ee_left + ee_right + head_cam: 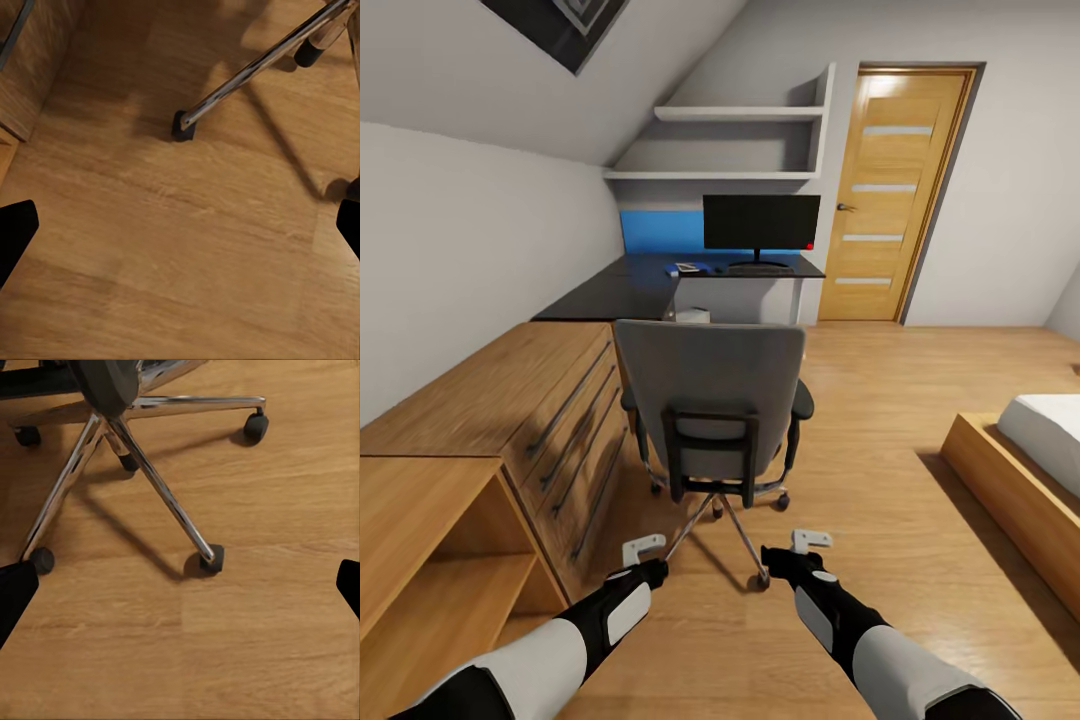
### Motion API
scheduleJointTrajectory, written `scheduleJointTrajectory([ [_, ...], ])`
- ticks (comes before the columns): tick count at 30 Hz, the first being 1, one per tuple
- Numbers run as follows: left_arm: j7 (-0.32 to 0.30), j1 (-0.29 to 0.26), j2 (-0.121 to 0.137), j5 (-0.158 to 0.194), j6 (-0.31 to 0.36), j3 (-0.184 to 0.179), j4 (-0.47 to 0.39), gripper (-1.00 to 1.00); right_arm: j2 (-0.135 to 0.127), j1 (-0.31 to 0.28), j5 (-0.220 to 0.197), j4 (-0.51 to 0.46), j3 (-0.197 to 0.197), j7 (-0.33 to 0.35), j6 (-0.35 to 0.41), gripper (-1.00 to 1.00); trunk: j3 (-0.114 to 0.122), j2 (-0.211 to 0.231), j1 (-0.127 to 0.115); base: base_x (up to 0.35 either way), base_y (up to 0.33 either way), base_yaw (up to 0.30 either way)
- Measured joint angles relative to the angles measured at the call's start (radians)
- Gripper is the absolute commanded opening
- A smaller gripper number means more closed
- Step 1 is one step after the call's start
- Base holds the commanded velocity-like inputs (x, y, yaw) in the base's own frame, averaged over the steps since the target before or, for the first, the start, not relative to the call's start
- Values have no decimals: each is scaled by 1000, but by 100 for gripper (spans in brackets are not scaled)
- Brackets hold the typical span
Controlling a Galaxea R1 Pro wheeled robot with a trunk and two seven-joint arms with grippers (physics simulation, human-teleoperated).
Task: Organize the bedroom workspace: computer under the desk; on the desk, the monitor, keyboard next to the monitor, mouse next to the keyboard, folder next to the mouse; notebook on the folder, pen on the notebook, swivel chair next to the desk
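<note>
From the head camera, the swivel chair [712, 405] stands back-on between the robot and the desk [660, 285] — well short of it. The monitor [761, 222] already sits on the desk, the keyboard [759, 268] before it. Left gripper [644, 549] and right gripper [812, 541] hang low, holding nothing.

At the left wrist, the fingers [15, 236] are spread wide over bare floor.

At the right wrist, likewise open, with the chair's chrome base ahead — folder, notebook and chair seemingly remain.
</note>
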Motion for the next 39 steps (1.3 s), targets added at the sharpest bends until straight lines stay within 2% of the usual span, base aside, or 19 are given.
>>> scheduleJointTrajectory([
  [11,5,0,0,-3,-37,-1,-1,100,1,0,5,-5,8,-1,1,100,-34,-77,42,0,0,0],
  [39,7,0,-5,-4,-43,0,-1,100,-1,0,7,-26,7,-2,-4,100,-122,-273,150,0,0,0],
])
